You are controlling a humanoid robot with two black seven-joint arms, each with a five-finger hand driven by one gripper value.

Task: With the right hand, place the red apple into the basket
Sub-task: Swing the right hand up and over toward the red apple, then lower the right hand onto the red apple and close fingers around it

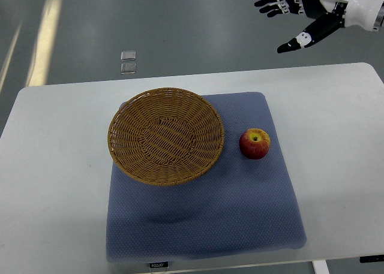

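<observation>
A red apple (255, 143) with a yellowish top stands on the blue mat (204, 214), just right of the woven wicker basket (165, 135). The basket is empty and sits on the mat's upper left part. My right hand (287, 17) hovers at the top right corner, beyond the table's far edge, fingers spread and holding nothing. It is well above and to the right of the apple. The left arm does not show.
The white table (54, 184) carries the mat. Grey floor lies beyond the far edge, with two small square floor plates (128, 62) near the top left.
</observation>
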